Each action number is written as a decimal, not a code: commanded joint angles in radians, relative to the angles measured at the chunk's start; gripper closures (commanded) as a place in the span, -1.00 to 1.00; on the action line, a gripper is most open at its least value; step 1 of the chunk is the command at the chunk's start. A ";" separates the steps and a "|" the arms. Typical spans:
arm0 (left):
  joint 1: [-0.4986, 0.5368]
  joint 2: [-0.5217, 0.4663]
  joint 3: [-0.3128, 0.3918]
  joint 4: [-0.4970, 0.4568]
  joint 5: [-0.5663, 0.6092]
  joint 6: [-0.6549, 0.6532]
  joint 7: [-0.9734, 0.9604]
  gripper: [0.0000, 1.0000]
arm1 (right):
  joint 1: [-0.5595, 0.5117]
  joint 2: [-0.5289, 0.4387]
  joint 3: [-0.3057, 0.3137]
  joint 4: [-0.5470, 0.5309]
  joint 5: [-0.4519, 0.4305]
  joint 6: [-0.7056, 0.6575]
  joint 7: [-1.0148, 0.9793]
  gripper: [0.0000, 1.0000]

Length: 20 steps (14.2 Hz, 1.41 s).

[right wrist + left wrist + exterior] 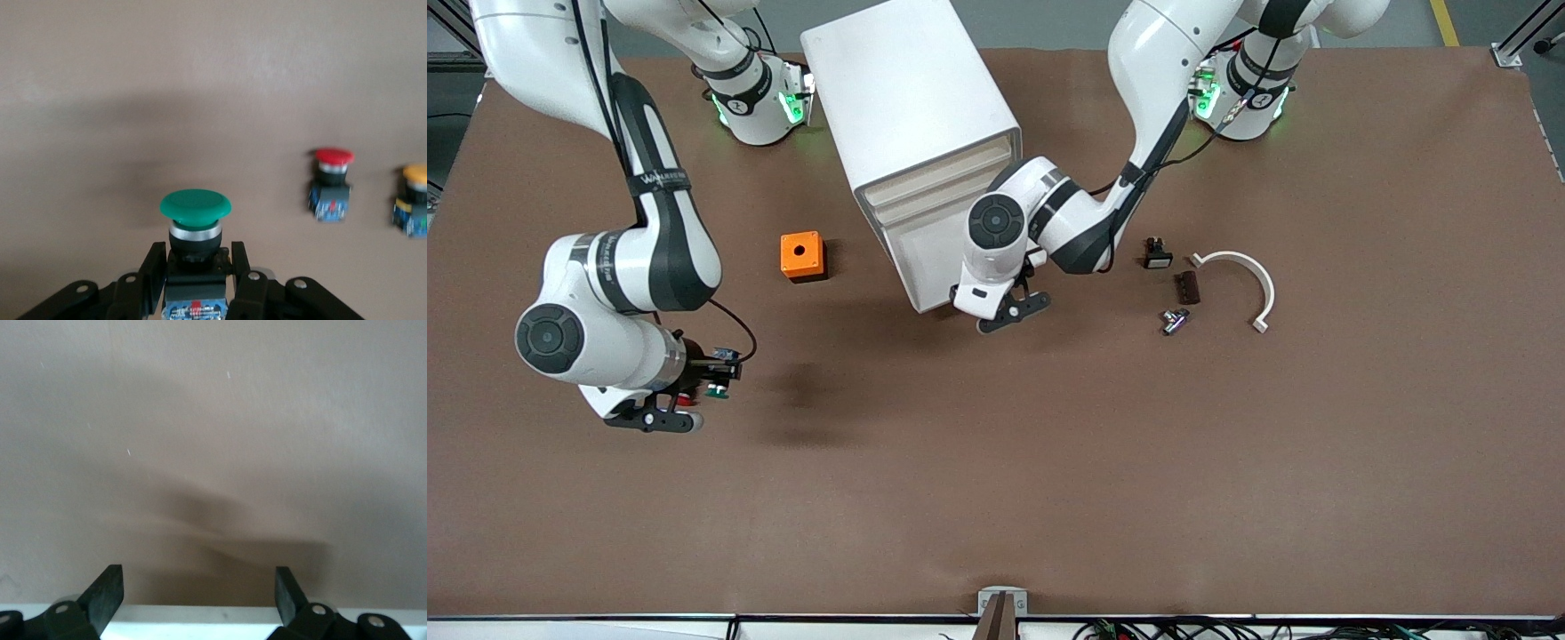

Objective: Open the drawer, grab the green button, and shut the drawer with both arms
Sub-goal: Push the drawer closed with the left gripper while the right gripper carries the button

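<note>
My right gripper (710,373) (195,267) is shut on the black-and-blue body of the green-capped button (717,389) (195,205) and holds it above the table toward the right arm's end. The white cabinet (907,98) stands in the middle with its lowest drawer pulled out and the other cream drawer fronts (938,258) pushed in. My left gripper (1005,316) (199,593) is open at the lowest front's corner, close to the table. A white edge (200,617) lies between its fingers (107,593).
A red-capped button (331,180) and a yellow-capped button (415,197) stand on the table under the right arm. An orange box (802,256) sits beside the cabinet. Toward the left arm's end lie a small black part (1157,255), a dark block (1186,287), a metal piece (1174,320) and a white arc (1249,280).
</note>
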 commanded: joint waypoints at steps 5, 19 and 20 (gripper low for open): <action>-0.087 0.010 -0.001 -0.008 -0.023 0.014 -0.092 -1.00 | -0.057 0.113 0.019 0.011 -0.030 0.132 -0.060 0.79; -0.131 0.024 -0.045 -0.008 -0.159 0.100 -0.118 -1.00 | -0.040 0.177 0.021 -0.064 -0.034 0.221 0.018 0.68; -0.133 0.022 -0.045 -0.008 -0.177 0.107 -0.118 -1.00 | -0.040 0.176 0.021 -0.064 -0.034 0.221 0.018 0.62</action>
